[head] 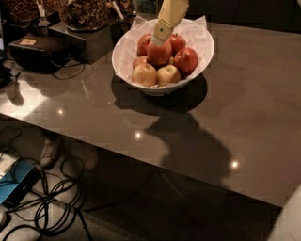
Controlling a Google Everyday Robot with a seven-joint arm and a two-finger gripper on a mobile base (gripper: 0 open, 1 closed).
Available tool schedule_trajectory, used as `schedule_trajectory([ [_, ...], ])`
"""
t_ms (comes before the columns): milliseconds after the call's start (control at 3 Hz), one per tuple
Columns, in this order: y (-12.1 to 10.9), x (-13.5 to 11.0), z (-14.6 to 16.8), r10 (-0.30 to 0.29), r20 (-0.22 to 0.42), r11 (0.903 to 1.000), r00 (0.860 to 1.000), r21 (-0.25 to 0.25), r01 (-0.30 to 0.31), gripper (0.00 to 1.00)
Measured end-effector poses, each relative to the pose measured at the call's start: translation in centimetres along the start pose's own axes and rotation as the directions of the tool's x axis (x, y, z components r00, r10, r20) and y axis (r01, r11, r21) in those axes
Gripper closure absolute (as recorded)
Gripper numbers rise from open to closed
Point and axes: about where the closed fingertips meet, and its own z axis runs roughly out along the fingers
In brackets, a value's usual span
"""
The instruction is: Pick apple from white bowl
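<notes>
The white bowl (127,44), lined with crinkled white paper, stands at the back middle of the dark table. It holds several apples. A deep red apple (160,54) lies at the centre of the pile, with more red ones beside it (186,60) and behind it. Two pale yellow-green apples (144,74) lie at the front. My gripper (157,41) comes down from the top edge on a cream-coloured arm. Its tip is right at the top of the central red apple.
A black device (35,52) with cables sits at the table's left. Containers of brown snacks (84,14) stand on a dark box behind it, close to the bowl. The table's front edge runs diagonally; below it the floor holds cables (51,197) and a blue item (16,181).
</notes>
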Motion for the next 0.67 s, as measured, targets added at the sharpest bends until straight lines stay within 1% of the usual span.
schedule_trajectory([
  [333,-1.0,0.2,1.0,0.073,-0.032,0.9972,0.997,0.019,-0.073,0.09],
  [667,-1.8,0.6,2.4,0.127,-0.058,0.9919,0.99,0.005,-0.127,0.12],
])
